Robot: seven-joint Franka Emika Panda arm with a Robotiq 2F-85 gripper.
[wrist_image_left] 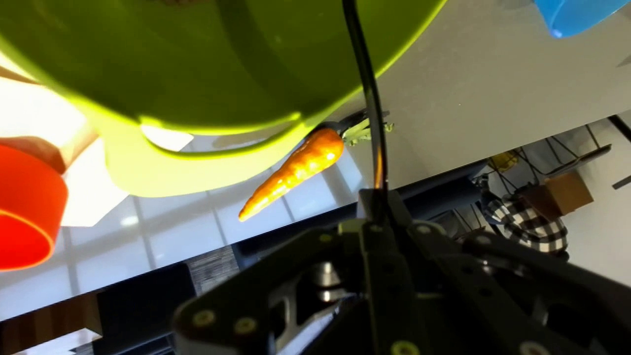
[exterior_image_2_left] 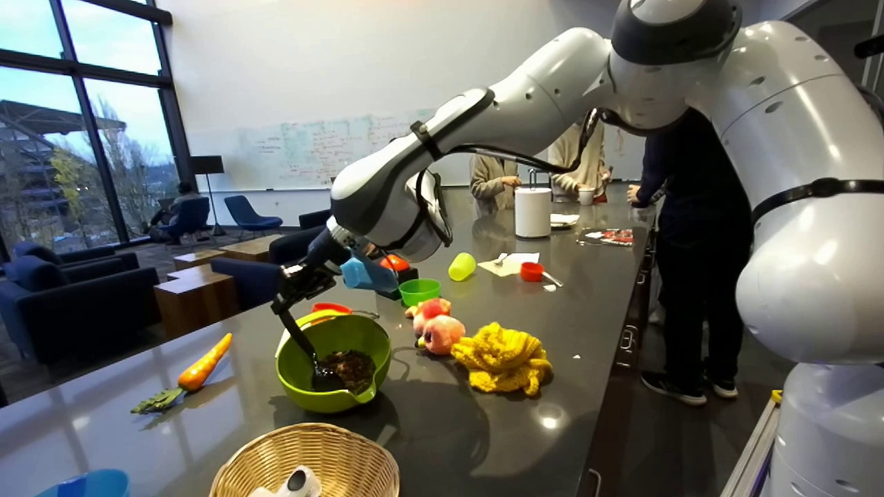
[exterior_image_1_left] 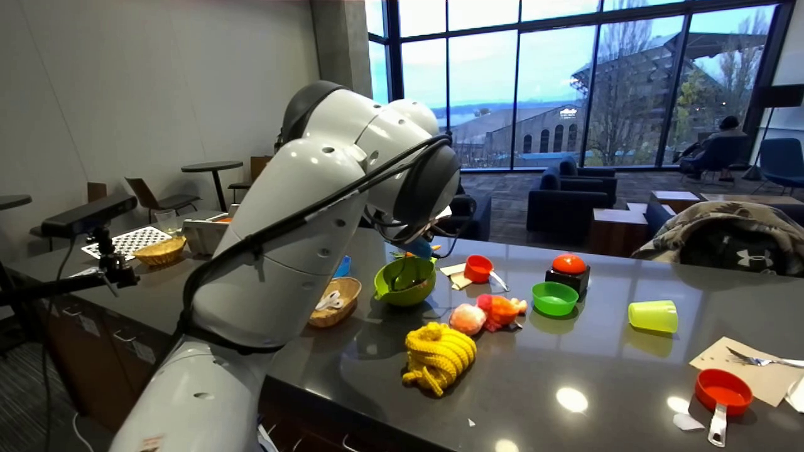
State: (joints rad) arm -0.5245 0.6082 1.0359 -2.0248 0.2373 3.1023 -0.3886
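The jaws are set narrow, clamped on the handle (wrist_image_left: 372, 93) of a black utensil (exterior_image_2_left: 302, 339); the gripped end is concealed between them. The utensil's lower part is inside the green bowl (exterior_image_2_left: 359, 335), which stands on the counter (exterior_image_2_left: 483, 442). The dark contents (exterior_image_2_left: 353, 369) of the bowl cannot be identified, and their boundary with the utensil is hard to make out. In the wrist view, the top edge cuts off both the utensil's lower part and much of the bowl. In an exterior view, the jaws are hard to distinguish beneath the arm (exterior_image_1_left: 282, 295). The long axis is steeply tilted: in an exterior view, it descends from the jaws toward the right, with the head (exterior_image_2_left: 326, 379) lowermost. In the wrist view, the handle curves upward and slightly left, crossing in front of the leafy end of the carrot (wrist_image_left: 300, 167), which lies beside the bowl.
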